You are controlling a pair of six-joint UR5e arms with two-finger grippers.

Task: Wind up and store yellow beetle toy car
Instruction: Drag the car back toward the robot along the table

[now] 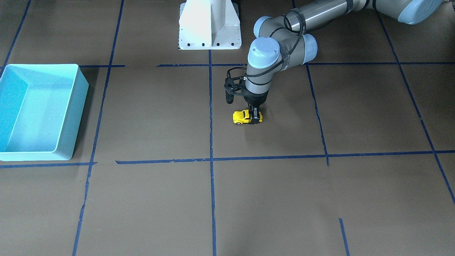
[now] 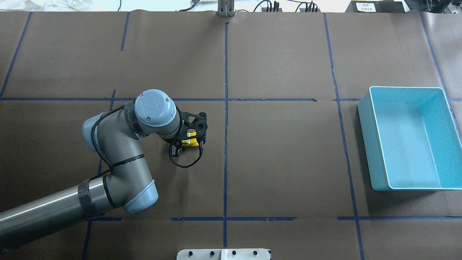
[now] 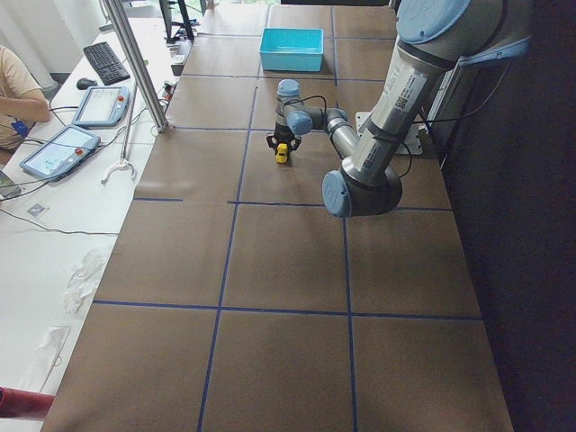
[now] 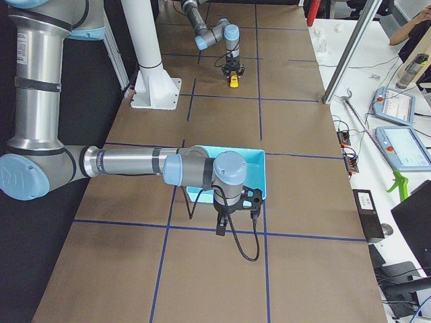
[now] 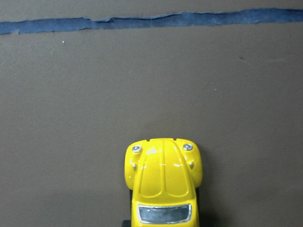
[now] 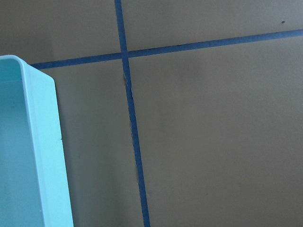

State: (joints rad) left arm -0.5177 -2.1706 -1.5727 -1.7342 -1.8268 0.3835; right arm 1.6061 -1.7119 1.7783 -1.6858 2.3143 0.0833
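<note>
Clamping on the yellow beetle toy car (image 1: 242, 116), the left gripper (image 1: 255, 116) points straight down, its black fingers (image 1: 253, 113) closed across the car's rear half, one on each side. Car sits upright on the brown paper table (image 1: 270, 199), with its wheels at paper level; can't tell if they actually bear on it. In the overhead view the car (image 2: 190, 142) is mostly hidden under the left gripper (image 2: 182, 145) and wrist, just on the robot's left of the centre blue tape line (image 2: 226, 151). Left wrist cam shows the hood and windscreen (image 5: 163, 184) at the bottom edge, nose toward a tape strip (image 5: 151, 21) well ahead of it. The turquoise bin (image 1: 74, 113) is on the robot's right side of the table, well apart from the car. The right gripper (image 4: 220, 230) shows only in the exterior right view, hanging just outside the bin (image 4: 261, 176) near a tape line; can't tell whether its fingers are apart or together. Right wrist cam catches the bin's corner (image 6: 42, 156) beside a tape crossing (image 6: 124, 54).
</note>
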